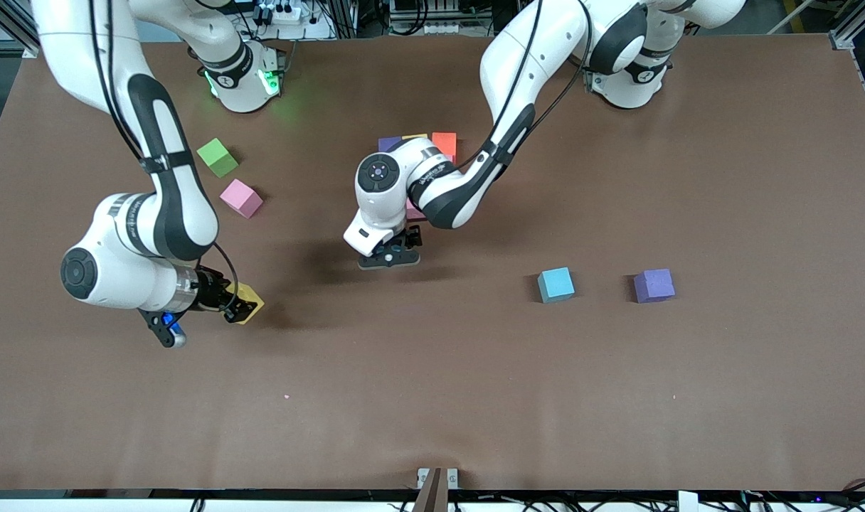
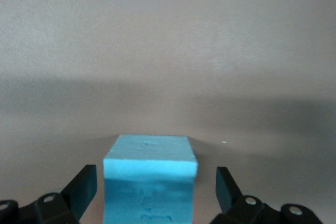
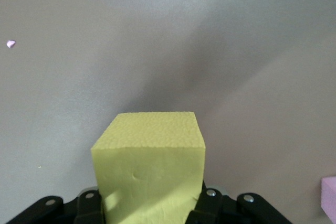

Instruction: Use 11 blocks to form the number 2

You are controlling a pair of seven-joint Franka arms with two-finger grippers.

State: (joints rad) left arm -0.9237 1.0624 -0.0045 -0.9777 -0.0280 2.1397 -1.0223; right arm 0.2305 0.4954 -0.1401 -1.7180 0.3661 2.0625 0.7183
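left wrist view: left gripper (image 2: 152,187) fingers spread wide, clear gaps either side of a light blue block (image 2: 149,182) between them, nothing gripped.
right gripper (image 3: 149,203): clamped on a yellow block (image 3: 149,177), table (image 3: 157,35) under it.

You have a brown desk (image 1: 475,398) that fills almost the whole front view, matte and evenly coloured. A green cube (image 1: 217,157) sits on it toward the right arm's end, closer to the desk's top edge than to its bottom edge, turned at a slant to the desk's sides. At the middle of the desk's bottom edge you can see a small bracket (image 1: 437,481) with pale plates on either side. A white power strip (image 1: 284,14) lies off the desk, past its top edge.
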